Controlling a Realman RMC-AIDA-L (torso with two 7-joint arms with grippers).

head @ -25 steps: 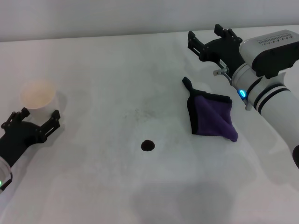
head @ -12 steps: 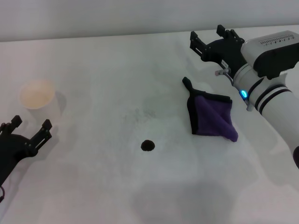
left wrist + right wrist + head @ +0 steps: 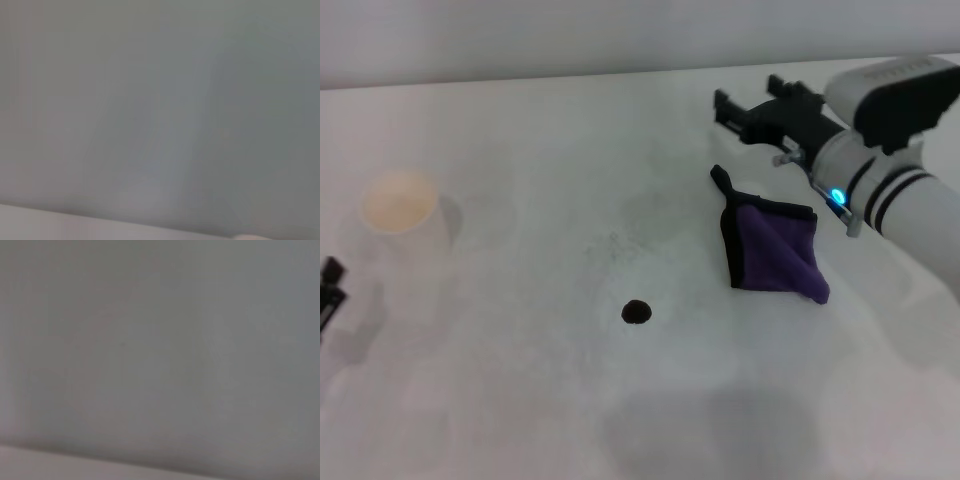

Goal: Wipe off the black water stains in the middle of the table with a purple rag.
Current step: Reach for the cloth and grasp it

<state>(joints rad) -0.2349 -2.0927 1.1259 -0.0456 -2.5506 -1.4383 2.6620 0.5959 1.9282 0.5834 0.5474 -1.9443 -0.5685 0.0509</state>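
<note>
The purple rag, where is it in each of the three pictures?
Head view: the purple rag lies on the table, right of the middle, below the right gripper and to the right of the black water stains.
Left wrist view: not in it; only a plain grey surface.
Right wrist view: not in it either.
Shared landmark: none that I can match.

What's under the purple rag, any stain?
Cannot tell. The purple rag lies flat on the table, covering what is beneath. The only visible black water stain sits apart, uncovered.

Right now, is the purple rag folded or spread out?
Folded: the purple rag lies flat on the table, a black-edged layer doubled over it.
</note>
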